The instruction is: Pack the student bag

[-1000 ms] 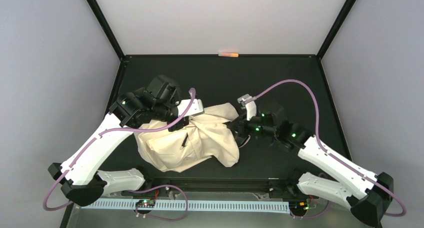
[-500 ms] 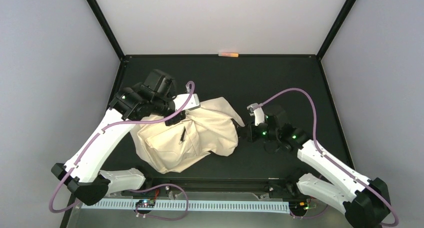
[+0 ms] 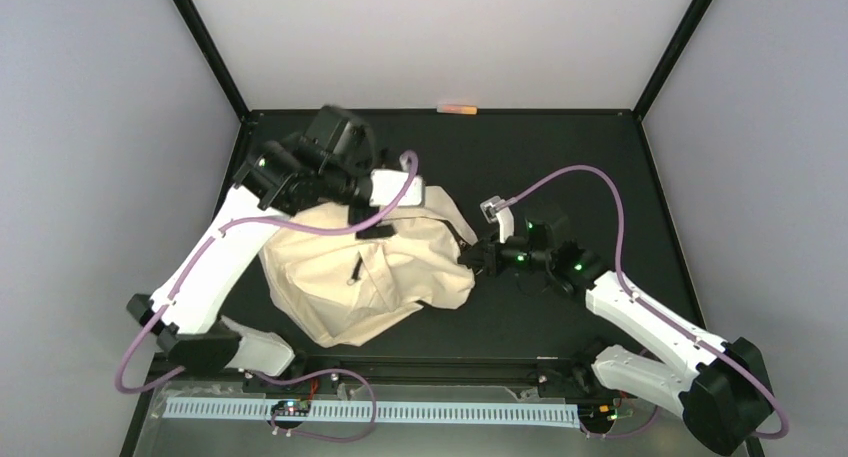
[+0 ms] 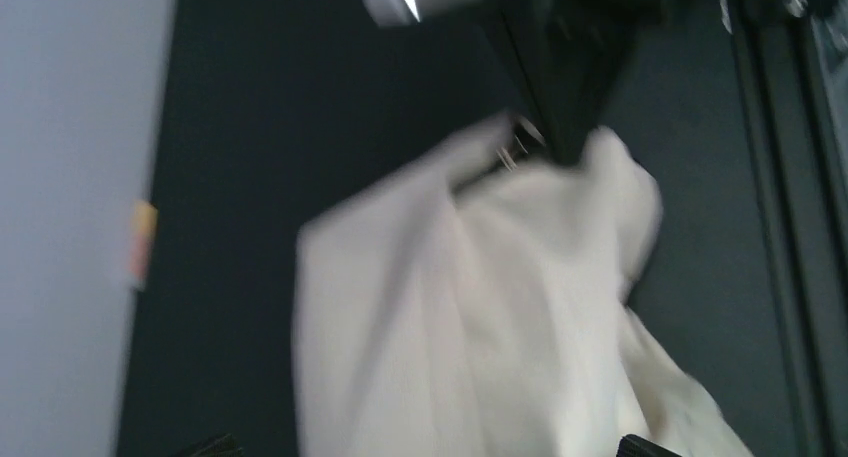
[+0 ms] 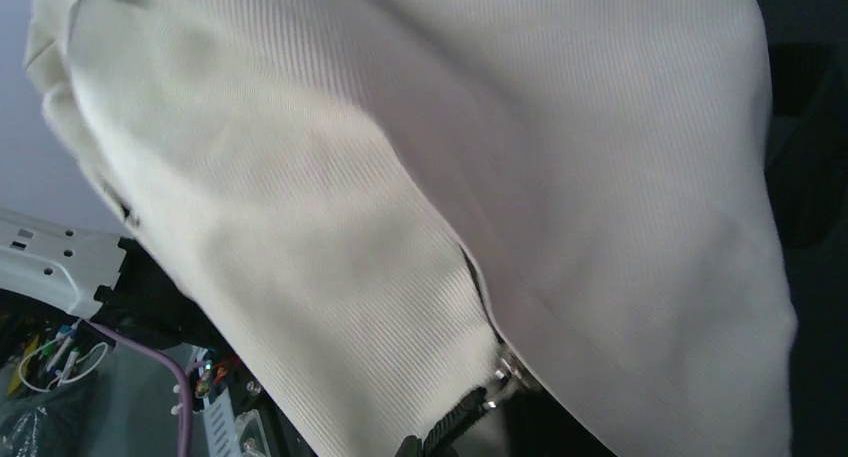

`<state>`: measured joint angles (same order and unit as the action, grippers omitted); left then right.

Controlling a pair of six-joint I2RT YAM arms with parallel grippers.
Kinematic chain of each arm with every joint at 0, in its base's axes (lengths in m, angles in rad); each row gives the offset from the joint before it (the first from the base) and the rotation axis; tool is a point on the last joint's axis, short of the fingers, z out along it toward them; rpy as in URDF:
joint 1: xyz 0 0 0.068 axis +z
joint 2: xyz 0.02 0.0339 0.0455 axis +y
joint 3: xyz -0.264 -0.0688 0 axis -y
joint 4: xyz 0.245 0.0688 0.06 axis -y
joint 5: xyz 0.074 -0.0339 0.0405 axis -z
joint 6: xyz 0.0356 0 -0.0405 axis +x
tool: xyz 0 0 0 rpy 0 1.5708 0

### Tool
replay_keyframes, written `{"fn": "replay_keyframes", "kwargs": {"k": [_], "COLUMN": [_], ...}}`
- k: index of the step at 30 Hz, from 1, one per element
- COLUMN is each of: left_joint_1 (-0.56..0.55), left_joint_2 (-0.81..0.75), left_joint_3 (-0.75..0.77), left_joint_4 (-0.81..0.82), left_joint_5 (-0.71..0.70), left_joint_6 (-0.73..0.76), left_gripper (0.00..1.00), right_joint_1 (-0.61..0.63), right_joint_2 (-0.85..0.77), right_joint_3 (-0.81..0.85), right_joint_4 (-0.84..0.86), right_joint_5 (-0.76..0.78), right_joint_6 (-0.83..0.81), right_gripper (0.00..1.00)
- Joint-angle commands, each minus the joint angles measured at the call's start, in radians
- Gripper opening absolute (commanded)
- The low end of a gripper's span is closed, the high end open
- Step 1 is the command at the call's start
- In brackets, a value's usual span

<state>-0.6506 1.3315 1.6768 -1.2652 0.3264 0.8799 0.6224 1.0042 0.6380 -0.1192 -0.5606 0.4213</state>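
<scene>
The student bag, cream fabric with dark zippers, lies crumpled on the black table left of centre. My left gripper hovers over its back top edge. In the left wrist view its two fingertips stand far apart at the frame's bottom corners, open, with only the blurred bag beyond them. My right gripper is at the bag's right side, shut on the black zipper pull cord that runs from the metal slider. The bag fills the right wrist view.
A small orange object lies at the table's back edge. Grey walls close in the left, right and back sides. A white cable rail runs along the front, between the two arm bases.
My left gripper has opened, let go of the bag and moved back and to the right. The bag has slumped and spread leftward. The right gripper stays shut on the zipper pull.
</scene>
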Motion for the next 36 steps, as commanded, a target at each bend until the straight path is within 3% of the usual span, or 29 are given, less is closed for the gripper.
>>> {"fn": "replay_keyframes", "kwargs": {"k": [1, 3, 8, 13, 17, 22, 28, 33, 36], "left_joint_1": [-0.019, -0.055, -0.121, -0.088, -0.028, 0.001, 0.008, 0.007, 0.002], "left_joint_2": [0.143, 0.184, 0.319, 0.533, 0.683, 0.771, 0.779, 0.782, 0.763], "left_joint_3": [0.332, 0.368, 0.230, 0.298, 0.430, 0.437, 0.311, 0.196, 0.087], "left_joint_4": [-0.009, -0.038, -0.062, -0.052, -0.034, -0.059, 0.060, 0.249, 0.466], "left_joint_5": [0.097, 0.145, 0.105, 0.104, 0.221, 0.328, 0.469, 0.487, 0.437], "left_joint_6": [0.049, 0.144, 0.211, 0.222, 0.224, 0.356, 0.390, 0.271, 0.139], "left_gripper": [0.99, 0.99, 0.99, 0.91, 0.79, 0.79, 0.90, 0.90, 0.87], "right_joint_1": [0.006, 0.006, 0.005, -0.006, -0.013, -0.019, -0.021, -0.021, -0.022], "right_joint_2": [0.004, 0.004, 0.035, 0.121, 0.147, 0.077, -0.031, -0.035, -0.015], "right_joint_3": [-0.012, -0.008, -0.001, -0.016, 0.003, -0.052, -0.170, -0.198, -0.191], "right_joint_4": [0.045, 0.047, 0.038, 0.131, 0.093, 0.064, 0.121, 0.168, 0.167], "right_joint_5": [-0.026, -0.021, -0.008, -0.023, 0.004, 0.024, 0.057, 0.065, 0.061], "right_joint_6": [-0.006, -0.008, -0.028, -0.016, -0.025, 0.032, 0.144, 0.179, 0.176], "right_gripper": [0.01, 0.01, 0.01, 0.01, 0.01, 0.01, 0.01, 0.01, 0.01]}}
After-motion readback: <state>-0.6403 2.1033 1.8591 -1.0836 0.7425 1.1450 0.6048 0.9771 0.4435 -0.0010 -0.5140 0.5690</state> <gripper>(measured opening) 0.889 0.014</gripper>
